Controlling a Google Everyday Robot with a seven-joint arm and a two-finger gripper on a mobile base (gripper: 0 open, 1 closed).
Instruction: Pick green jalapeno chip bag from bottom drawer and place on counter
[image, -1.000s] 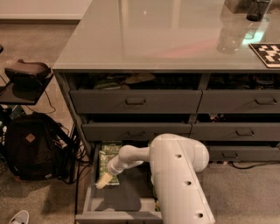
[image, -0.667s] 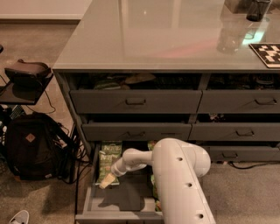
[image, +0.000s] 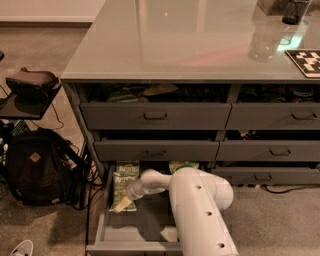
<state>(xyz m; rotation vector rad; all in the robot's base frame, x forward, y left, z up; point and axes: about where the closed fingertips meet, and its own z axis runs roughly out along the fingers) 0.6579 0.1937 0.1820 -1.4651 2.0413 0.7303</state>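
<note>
The bottom drawer is pulled open at the lower left, with a dark floor. A pale-green jalapeno chip bag lies flat along its left side. A second green bag shows at the drawer's back, partly hidden by my white arm. My gripper reaches down into the drawer and sits over the near end of the left bag. The counter is the glossy grey slab above the drawers.
Shallower grey drawers with bar handles stand above the open one. A black backpack and cables lie on the floor at left. A dark chair is beside them. A dark cup and a checkered marker sit on the counter at right.
My arm has shifted slightly to the left and down; the gripper stays low in the drawer over the left bag's near end.
</note>
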